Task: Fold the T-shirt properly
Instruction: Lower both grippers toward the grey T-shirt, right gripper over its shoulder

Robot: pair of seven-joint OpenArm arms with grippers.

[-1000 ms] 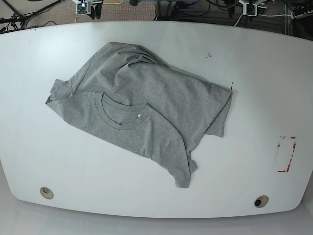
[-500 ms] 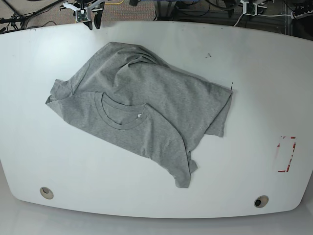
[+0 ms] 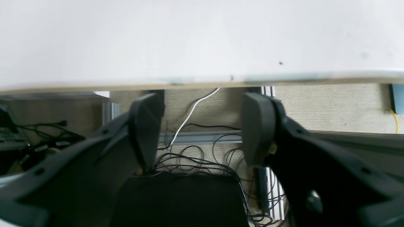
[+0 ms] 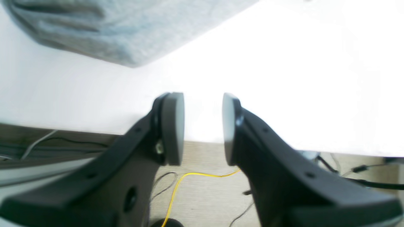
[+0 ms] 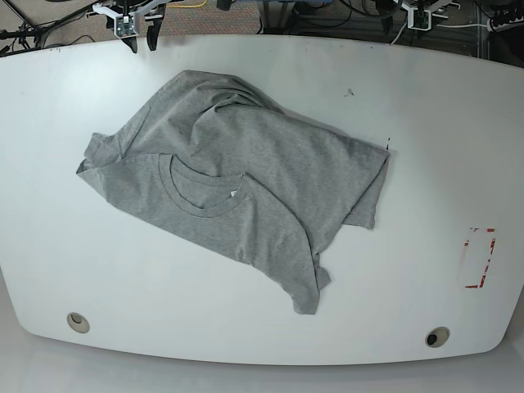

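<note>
Base view gives me the heather-grey T-shirt [image 5: 237, 184] lying crumpled mid-surface, its ribbed crew neck [image 5: 202, 191] facing up and soft folds bunched along the far edge. On the smooth white surface [image 5: 426, 147] both arms sit at the far rim. My left end effector [image 3: 200, 126] and right end effector [image 4: 200, 127] are released, holding nothing, their dark rounded pads apart.

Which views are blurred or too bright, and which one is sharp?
Right wrist view: table overexposed to plain white, T-shirt soft and out of focus. Left wrist view: table edge blurred, mild glare. Base view: sharp and evenly lit, T-shirt folds cast faint shadows.
</note>
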